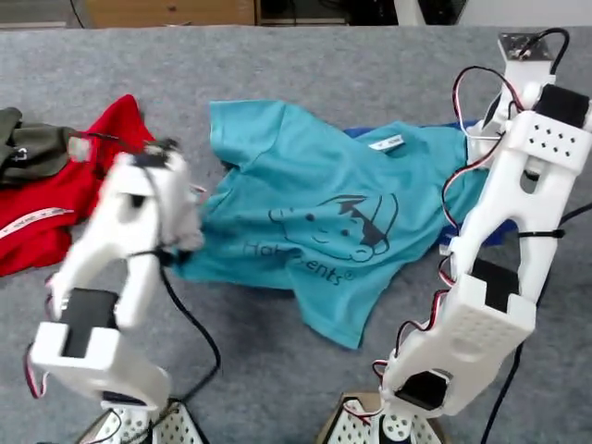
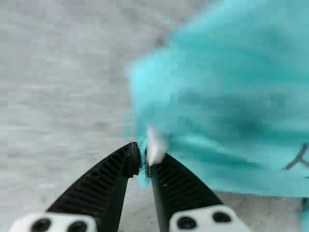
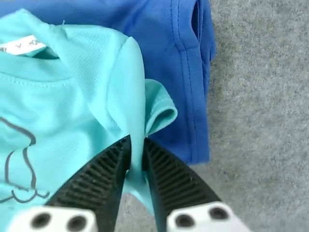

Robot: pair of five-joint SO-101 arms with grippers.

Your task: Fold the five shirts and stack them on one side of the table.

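Standing at the near edge of the grey table [image 1: 277, 370], two white arms lean in over the cloth. The left gripper [image 2: 141, 163] has its black jaws pressed together on a thin edge of the teal shirt [image 1: 314, 213], at that shirt's left side in the high view; whether the pinch takes hem or sleeve is hard to make out. The right gripper [image 3: 136, 144] is likewise pinching the teal shirt, clamped on a raised fold just beside a short sleeve, and in the high view the arm itself covers that spot. The teal shirt lies face up and rumpled in the middle of the table, its cartoon print and neck label showing. Under it sits a blue shirt [image 3: 169, 58], mostly hidden, with a strip beyond the collar and a bit by the right arm peeking out. Farther left lies a red shirt [image 1: 55, 199], partly behind the left arm, and past it a dark olive garment [image 1: 23, 148] cut off by the frame edge, probably another shirt. Counted: one teal, one blue, one red, one olive, four in all.
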